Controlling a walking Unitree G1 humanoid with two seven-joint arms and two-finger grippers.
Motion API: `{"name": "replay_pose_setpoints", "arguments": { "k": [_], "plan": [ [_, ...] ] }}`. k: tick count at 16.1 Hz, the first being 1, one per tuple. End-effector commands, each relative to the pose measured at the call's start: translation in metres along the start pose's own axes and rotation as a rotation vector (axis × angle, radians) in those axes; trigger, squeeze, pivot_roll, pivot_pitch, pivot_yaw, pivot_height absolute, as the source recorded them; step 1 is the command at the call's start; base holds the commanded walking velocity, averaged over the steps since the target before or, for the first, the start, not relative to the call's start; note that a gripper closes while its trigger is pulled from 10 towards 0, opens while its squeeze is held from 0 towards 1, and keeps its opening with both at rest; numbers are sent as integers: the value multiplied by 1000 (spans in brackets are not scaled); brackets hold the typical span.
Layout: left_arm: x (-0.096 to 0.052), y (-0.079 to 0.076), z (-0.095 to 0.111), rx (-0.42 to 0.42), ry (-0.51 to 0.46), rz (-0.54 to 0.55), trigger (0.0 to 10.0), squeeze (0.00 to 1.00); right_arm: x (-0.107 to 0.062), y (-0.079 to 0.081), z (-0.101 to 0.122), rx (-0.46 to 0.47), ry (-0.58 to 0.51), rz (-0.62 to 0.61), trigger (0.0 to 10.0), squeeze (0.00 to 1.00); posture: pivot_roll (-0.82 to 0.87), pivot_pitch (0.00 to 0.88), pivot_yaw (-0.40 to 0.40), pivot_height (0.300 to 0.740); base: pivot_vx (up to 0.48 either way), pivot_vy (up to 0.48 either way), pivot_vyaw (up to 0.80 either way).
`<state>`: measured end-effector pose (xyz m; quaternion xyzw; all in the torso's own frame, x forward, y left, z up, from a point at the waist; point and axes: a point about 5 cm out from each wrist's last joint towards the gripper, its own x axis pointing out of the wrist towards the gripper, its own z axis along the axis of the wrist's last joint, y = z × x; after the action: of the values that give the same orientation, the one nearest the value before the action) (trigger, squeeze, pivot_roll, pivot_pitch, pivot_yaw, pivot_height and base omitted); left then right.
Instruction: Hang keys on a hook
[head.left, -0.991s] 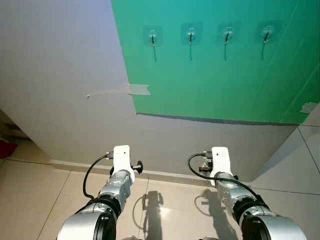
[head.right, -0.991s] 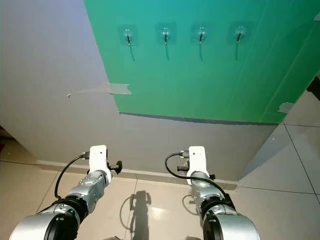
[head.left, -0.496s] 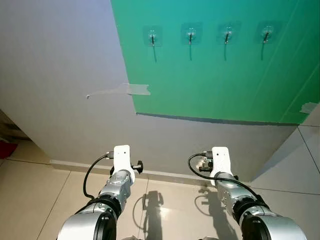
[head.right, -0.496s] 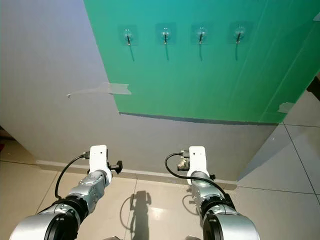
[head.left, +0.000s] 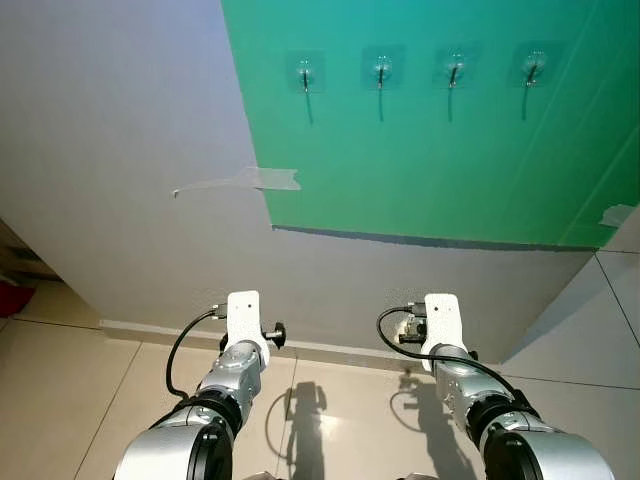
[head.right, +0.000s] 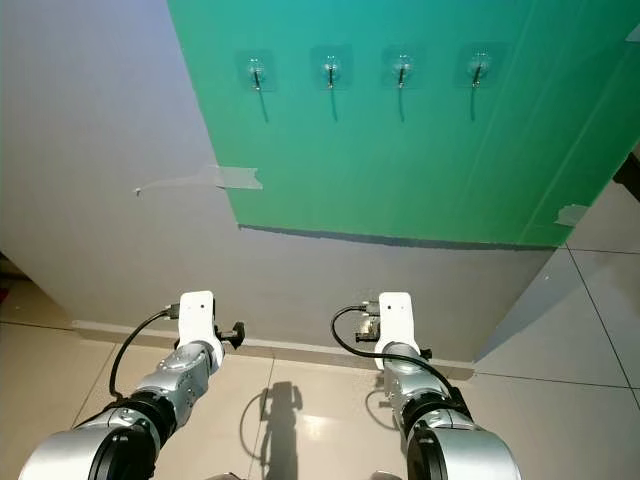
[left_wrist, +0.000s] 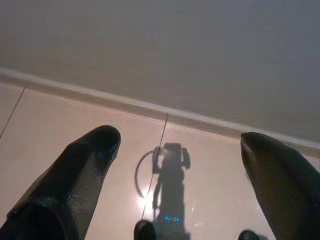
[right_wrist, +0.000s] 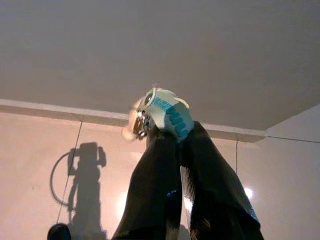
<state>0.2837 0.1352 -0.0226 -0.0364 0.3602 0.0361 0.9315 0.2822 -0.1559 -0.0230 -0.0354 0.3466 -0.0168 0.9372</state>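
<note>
Arms hang low in front of the robot, both pointing down toward the tiled floor (head.left: 60, 380) near the base of the grey wall (head.left: 120, 130). The left gripper (left_wrist: 182, 165) has its jaws wide apart with nothing between them, over the floor and the baseboard. The right gripper (right_wrist: 175, 145) has its jaws pressed together on the keys (right_wrist: 162, 116), which stick out past the tips. The keys are a small bunch: a pale tag with teal markings and a metal ring with blurred pieces beside it. In the head view they show as a small pale spot (head.left: 404, 327) just beside the right wrist. High above on the wall is a green panel (head.left: 450, 170) with four hooks (head.left: 305, 72) in a row, all bare, well apart from the keys.
</note>
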Motion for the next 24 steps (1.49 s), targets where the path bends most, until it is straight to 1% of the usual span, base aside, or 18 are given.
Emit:
{"name": "replay_pose_setpoints", "arguments": {
  "k": [1,3,4,6,7,11,13,15,16,18,20,21,22,23,24],
  "plan": [
    [-1,7,-11,15,57,33,10000,0,-1,2,-7,-7,39,13,0,0,-158,0,68,740,0,0,0],
    [-2,8,-19,23,103,26,10000,0,-2,4,-13,-35,65,27,0,0,-157,0,69,740,0,0,0],
    [-3,10,-28,48,135,30,10000,0,-3,4,-23,-44,112,32,0,0,-158,0,70,740,0,0,0],
    [-5,11,-38,57,175,34,10000,0,-5,4,-30,-58,138,34,0,0,-158,0,69,740,0,0,0],
    [-9,13,-54,81,249,36,10000,0,-8,3,-46,-71,197,43,0,0,-157,0,69,740,0,0,0],
    [-17,17,-83,95,350,28,10000,0,-18,1,-77,-123,317,58,0,0,-157,0,70,740,0,0,0],
    [-19,21,-90,109,366,34,10000,0,-21,-5,-87,-145,344,56,0,0,-153,0,70,740,0,0,0],
    [-21,24,-95,109,376,33,10000,0,-23,-7,-92,-146,354,50,0,0,-154,0,69,740,0,0,0],
    [-22,23,-96,111,376,30,10000,0,-23,-6,-92,-143,353,50,0,0,-154,0,70,740,0,0,0],
    [-20,19,-92,104,348,19,10000,0,-20,2,-85,-148,327,61,0,0,-157,0,68,740,0,0,0],
    [-20,22,-91,107,331,28,10000,0,-19,7,-80,-138,297,67,0,0,-158,0,65,740,0,0,0],
    [-19,22,-89,92,316,31,10000,0,-18,8,-77,-131,281,64,0,0,-158,0,65,740,0,0,0],
    [-19,22,-88,88,311,31,10000,0,-18,8,-76,-127,277,63,0,0,-158,0,65,740,0,0,0],
    [-17,22,-84,79,294,34,10000,0,-17,5,-74,-130,268,58,0,0,-158,0,63,740,0,0,0],
    [-14,22,-72,32,248,40,10000,0,-14,3,-65,-100,228,58,0,0,-158,0,64,740,0,0,0]
  ]
}}
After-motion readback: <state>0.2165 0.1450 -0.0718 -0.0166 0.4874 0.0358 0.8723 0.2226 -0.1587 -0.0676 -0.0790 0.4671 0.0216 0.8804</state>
